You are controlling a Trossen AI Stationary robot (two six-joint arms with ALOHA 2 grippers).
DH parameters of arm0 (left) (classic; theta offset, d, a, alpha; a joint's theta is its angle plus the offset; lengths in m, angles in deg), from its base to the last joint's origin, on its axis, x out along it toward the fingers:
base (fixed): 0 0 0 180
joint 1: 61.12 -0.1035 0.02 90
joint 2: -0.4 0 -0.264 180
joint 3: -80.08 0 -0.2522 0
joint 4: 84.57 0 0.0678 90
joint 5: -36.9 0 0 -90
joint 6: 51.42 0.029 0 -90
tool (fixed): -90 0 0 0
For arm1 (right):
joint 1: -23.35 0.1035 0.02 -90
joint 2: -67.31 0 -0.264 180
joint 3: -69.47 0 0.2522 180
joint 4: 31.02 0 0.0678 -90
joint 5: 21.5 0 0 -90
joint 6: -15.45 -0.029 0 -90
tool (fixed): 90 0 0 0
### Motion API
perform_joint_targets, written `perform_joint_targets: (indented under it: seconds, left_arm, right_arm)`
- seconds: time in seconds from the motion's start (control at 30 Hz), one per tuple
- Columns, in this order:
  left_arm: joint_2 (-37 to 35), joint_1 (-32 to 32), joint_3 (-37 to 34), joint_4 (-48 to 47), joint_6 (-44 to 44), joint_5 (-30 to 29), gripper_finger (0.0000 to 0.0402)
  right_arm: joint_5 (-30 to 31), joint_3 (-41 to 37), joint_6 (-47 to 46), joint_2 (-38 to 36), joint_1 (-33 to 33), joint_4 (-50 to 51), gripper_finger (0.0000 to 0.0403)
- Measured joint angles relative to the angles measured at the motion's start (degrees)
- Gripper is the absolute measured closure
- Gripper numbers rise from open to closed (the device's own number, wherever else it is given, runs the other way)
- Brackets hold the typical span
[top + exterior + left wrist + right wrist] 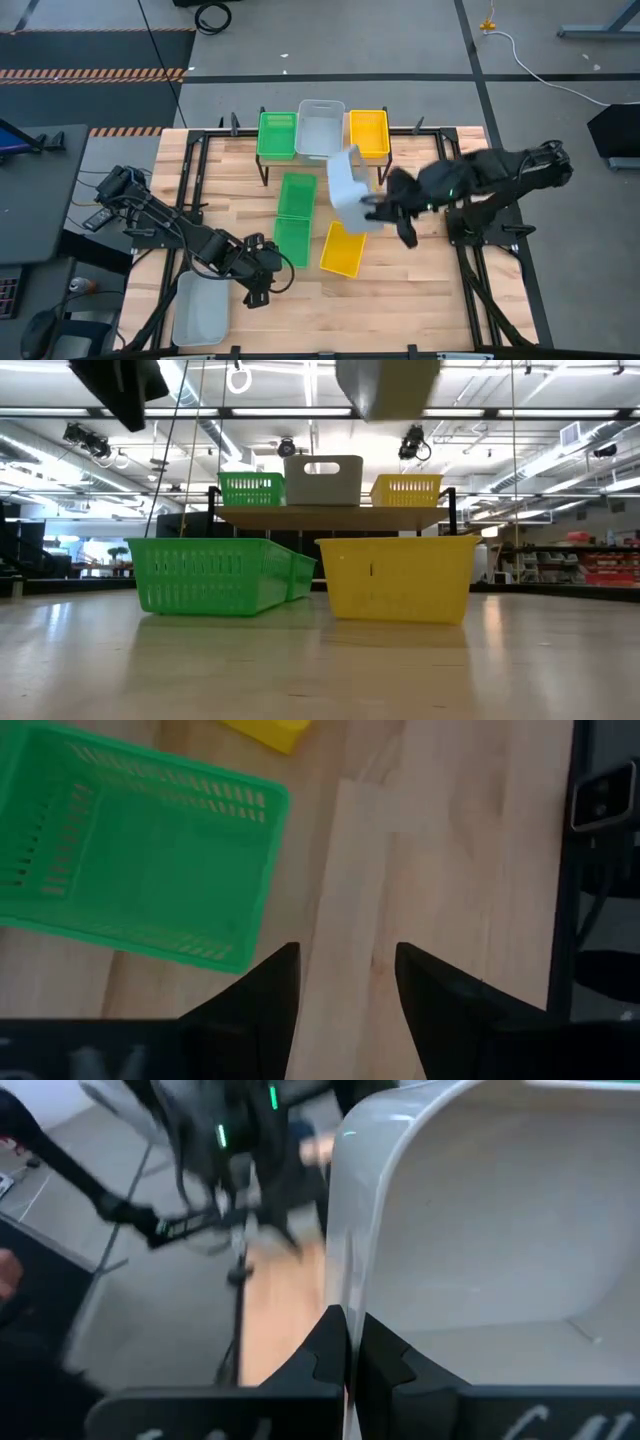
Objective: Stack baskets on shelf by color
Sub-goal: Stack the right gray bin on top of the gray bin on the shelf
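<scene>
**Grey bin carried aloft toward the shelf's middle slot**

The right end effector (352,1342) pinches one wall of a pale grey rectangular plastic basket (350,188), holding it tilted above the slatted wooden surface (430,290), clear of the green basket (294,213) and yellow basket (343,250) lying mid-surface. It hangs near the plank-topped black-legged shelf (330,517) at the far edge, where another grey basket (320,130) sits between green and yellow ones, likely its colour match. The left end effector (345,982), fingers spread and empty, waits near the front edge beside a further grey basket (200,308).

Bright ceiling strip lights; tabletop glare (right wrist view blurred).
</scene>
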Motion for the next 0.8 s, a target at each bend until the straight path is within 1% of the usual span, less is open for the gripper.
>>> perform_joint_targets:
  seconds: [0.17, 0.33, 0.47, 0.67, 0.8]
  left_arm:
    - [0.00, -1.54, 0.02, 1.26, -1.65, -0.03, 0.0230]
    - [0.00, -2.36, 0.02, 2.90, -3.30, -0.09, 0.0230]
    - [0.00, -2.60, 0.02, 4.02, -3.42, -1.05, 0.0230]
    - [0.00, -3.27, 0.02, 5.04, -4.64, -1.63, 0.0230]
    - [0.00, -3.33, 0.02, 5.07, -4.76, -1.79, 0.0230]
  right_arm:
    - [0.37, 2.42, 14.19, 0.01, -4.47, -3.96, 0.0395]
    - [0.36, 2.45, 23.91, 0.17, -8.52, -4.83, 0.0395]
    - [0.36, 2.48, 28.51, 1.61, -12.70, -5.04, 0.0395]
    - [0.25, 2.48, 32.97, 5.07, -18.97, -8.69, 0.0395]
    - [-1.59, 2.48, 36.10, 8.01, -22.04, -9.74, 0.0395]
